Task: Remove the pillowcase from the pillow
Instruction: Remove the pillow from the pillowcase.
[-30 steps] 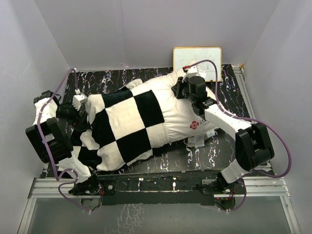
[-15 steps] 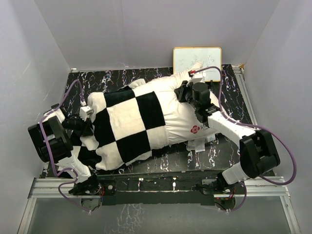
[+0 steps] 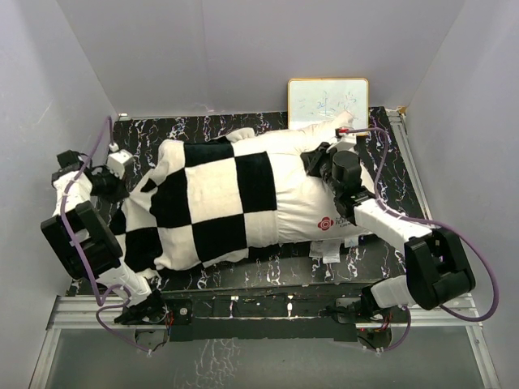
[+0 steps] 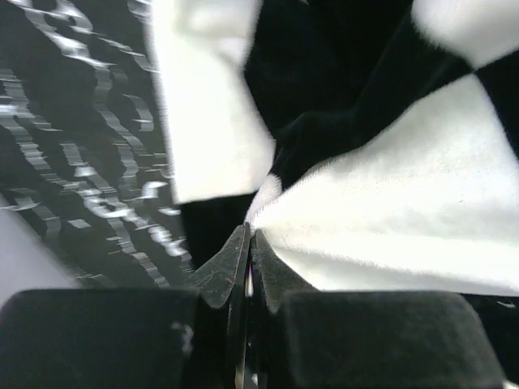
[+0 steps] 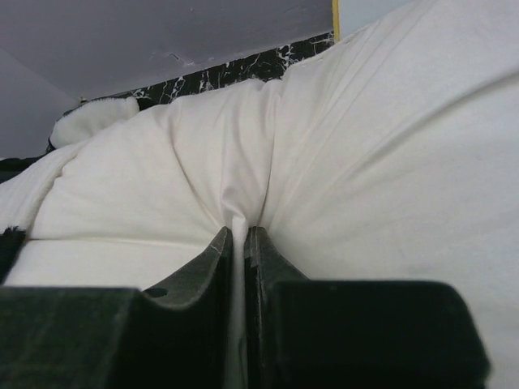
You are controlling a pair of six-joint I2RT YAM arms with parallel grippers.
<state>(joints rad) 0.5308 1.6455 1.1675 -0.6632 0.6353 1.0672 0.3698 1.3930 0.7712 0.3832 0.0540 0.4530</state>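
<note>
Covering roughly the left two thirds of its cushion, the plush black-and-cream checkerboard pillowcase (image 3: 211, 203) lies across the middle of the table. Its open edge sits partway along the plump plain white rectangular pillow (image 3: 298, 203). The pillow's right end is bare, showing a small red printed logo (image 3: 324, 223) and white sewn tags (image 3: 328, 247) on its near side.

I judge the removal well begun but far from finished: one end is out, and most of the cushion is inside the cover. What is left is to draw the checkered fabric off leftward while the bare end is held back.

At the left end, the left gripper (image 4: 250, 239) has its jaws pressed together on a fold of the pillowcase, where a cream square meets a black one. On the far right, the right gripper (image 5: 239, 235) is pinched shut on a pleat of the pillow's white cloth, with wrinkles radiating from the bite.

Everything rests on the black white-veined marbled table (image 3: 385, 154). A white rectangular board with a yellow frame (image 3: 328, 101) leans at the far wall, just beyond the pillow's right corner.

Counted: one pillowcase, one pillow, one logo, two grippers and one board. The tags are too small to number.
</note>
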